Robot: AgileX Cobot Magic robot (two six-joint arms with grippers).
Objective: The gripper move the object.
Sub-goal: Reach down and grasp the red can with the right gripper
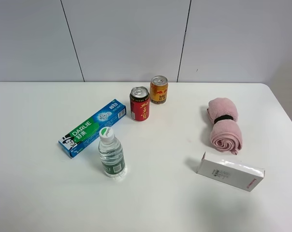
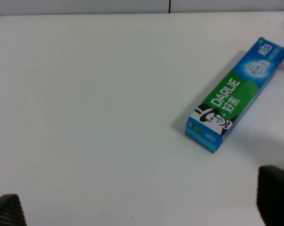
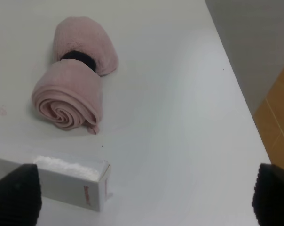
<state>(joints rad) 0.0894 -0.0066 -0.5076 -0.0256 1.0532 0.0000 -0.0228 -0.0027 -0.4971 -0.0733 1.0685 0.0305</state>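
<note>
The left pincer (image 2: 142,207) stood wide open, only its dark fingertips (image 2: 276,195) showing in the wrist view. The right pincer (image 3: 144,195) was spread just as wide, tips far apart.

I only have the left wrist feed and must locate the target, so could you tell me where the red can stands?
Observer: The red can stands upright just past the toothpaste box's blue end.
Operator: Is anything close to it?
Observer: A yellow-gold can stands close behind it, toward the wall.
Operator: And in front of the box?
Observer: A water bottle stands upright on the box's near side.
</note>
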